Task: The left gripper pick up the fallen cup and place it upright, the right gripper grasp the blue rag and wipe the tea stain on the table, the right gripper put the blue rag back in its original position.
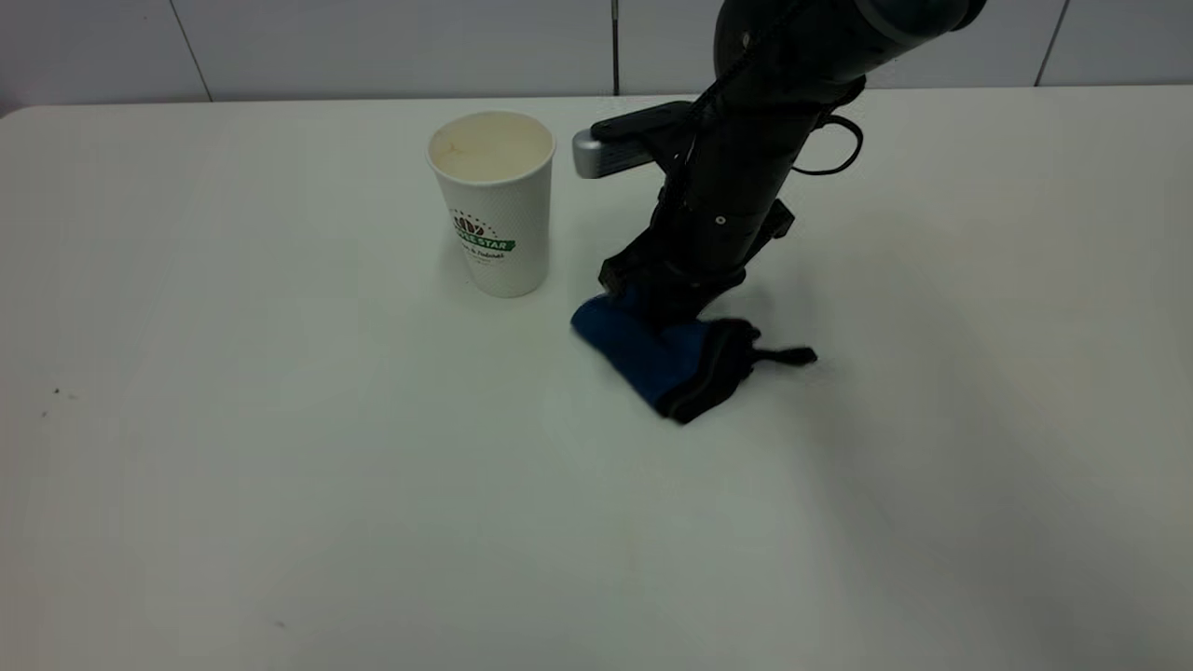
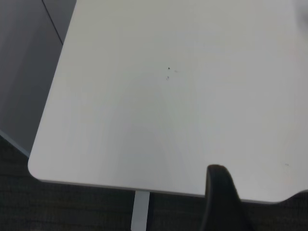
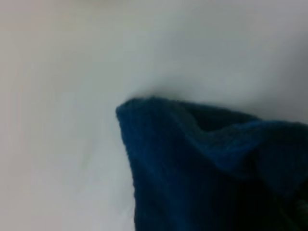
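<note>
The white paper cup [image 1: 492, 205] with a green logo stands upright on the table, left of the right arm. The blue rag [image 1: 652, 359], with black trim, lies bunched on the table just right of the cup. My right gripper [image 1: 666, 298] points down onto the rag's far end and is shut on it; the rag [image 3: 207, 168] fills much of the right wrist view. No tea stain shows on the table. My left gripper [image 2: 260, 202] is out of the exterior view, open and empty over a table corner.
The white table [image 1: 280, 466] spreads wide to the left and front. A few dark specks [image 1: 56, 393] lie near its left side and also show in the left wrist view [image 2: 168, 73]. A grey wall runs behind the table.
</note>
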